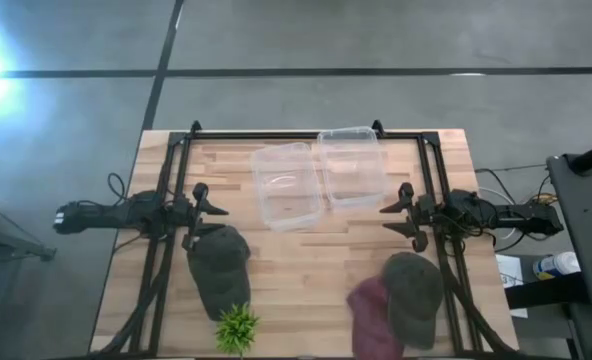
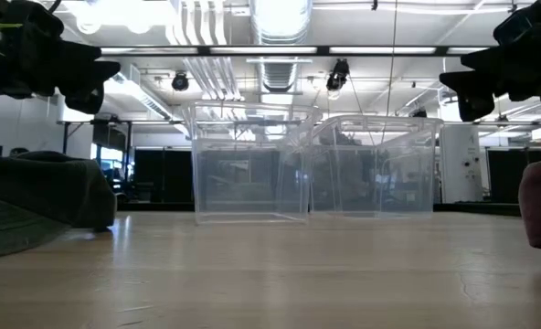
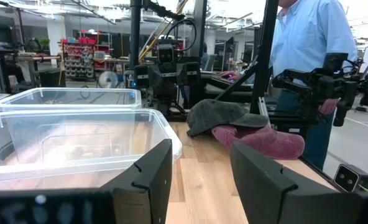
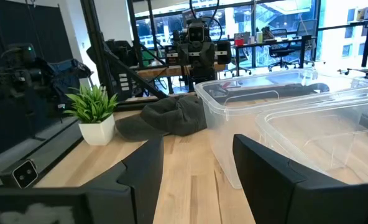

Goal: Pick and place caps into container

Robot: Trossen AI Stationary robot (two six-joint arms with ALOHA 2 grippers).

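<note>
Two clear plastic tubs [image 1: 288, 185] [image 1: 351, 165] stand side by side at the table's far middle. A dark grey-olive cap [image 1: 219, 260] lies on the table at the near left, close below my left gripper [image 1: 208, 207]. A second dark grey-olive cap [image 1: 414, 295] lies at the near right, overlapping a maroon cap [image 1: 374, 315] beside it. My right gripper [image 1: 401, 214] hovers at the right, far of those caps. Both grippers are open, empty and raised above the table.
A small green plant in a white pot [image 1: 237, 328] stands at the near edge, just near of the left cap. A black frame [image 1: 306, 135] runs along the table's far and side edges. A person in a light blue shirt [image 3: 314, 37] stands beyond the table's right side.
</note>
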